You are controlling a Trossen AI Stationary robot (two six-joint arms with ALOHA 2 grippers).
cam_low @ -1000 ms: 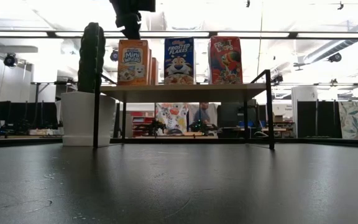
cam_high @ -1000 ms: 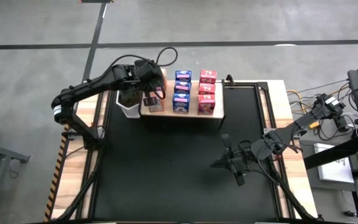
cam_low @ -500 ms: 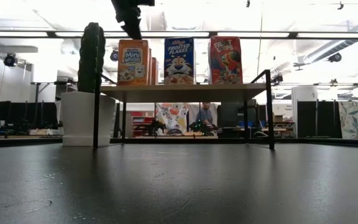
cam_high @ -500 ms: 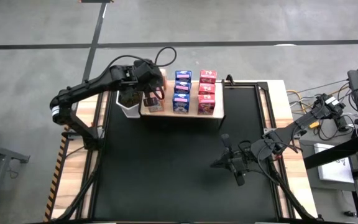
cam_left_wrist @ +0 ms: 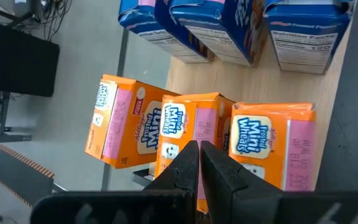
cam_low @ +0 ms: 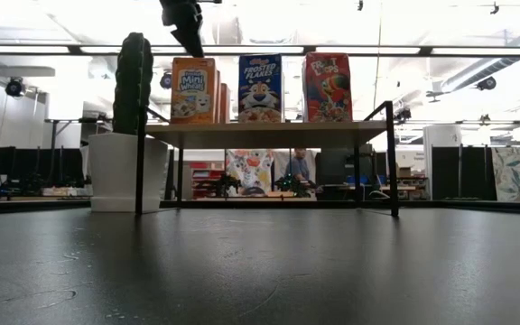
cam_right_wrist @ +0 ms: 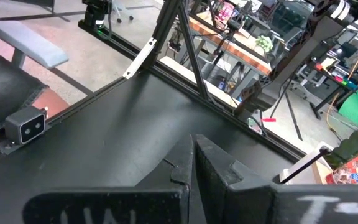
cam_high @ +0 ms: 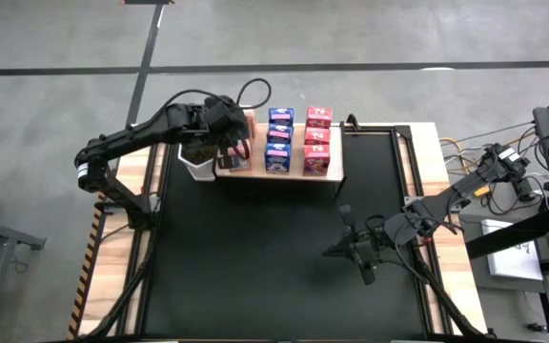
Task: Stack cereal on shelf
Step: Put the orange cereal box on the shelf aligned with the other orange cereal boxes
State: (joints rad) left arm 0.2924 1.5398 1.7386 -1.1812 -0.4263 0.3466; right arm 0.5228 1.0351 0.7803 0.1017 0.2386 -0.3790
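My left gripper point(cam_left_wrist: 200, 163) hovers above the orange Mini-Wheats boxes point(cam_left_wrist: 191, 137) on the shelf point(cam_high: 255, 170), fingers pressed together and empty. Beside them on the shelf stand the blue Frosted Flakes boxes point(cam_low: 260, 88), then the red boxes point(cam_low: 327, 86). My right gripper point(cam_high: 347, 250) hovers above the black mat point(cam_high: 255, 267), well away from the shelf, fingers together, empty.

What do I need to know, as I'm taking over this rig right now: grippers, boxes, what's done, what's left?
Left gripper: shut, empty, above the row of orange cardboard cereal boxes.
Right gripper: shut, empty, parked over the black table mat.
Three orange, three blue cardboard boxes and three pink-red cardboard boxes all stand on the raised light wooden shelf.
Done: stacking looks complete.
Left: probably only pulling the left arm back.
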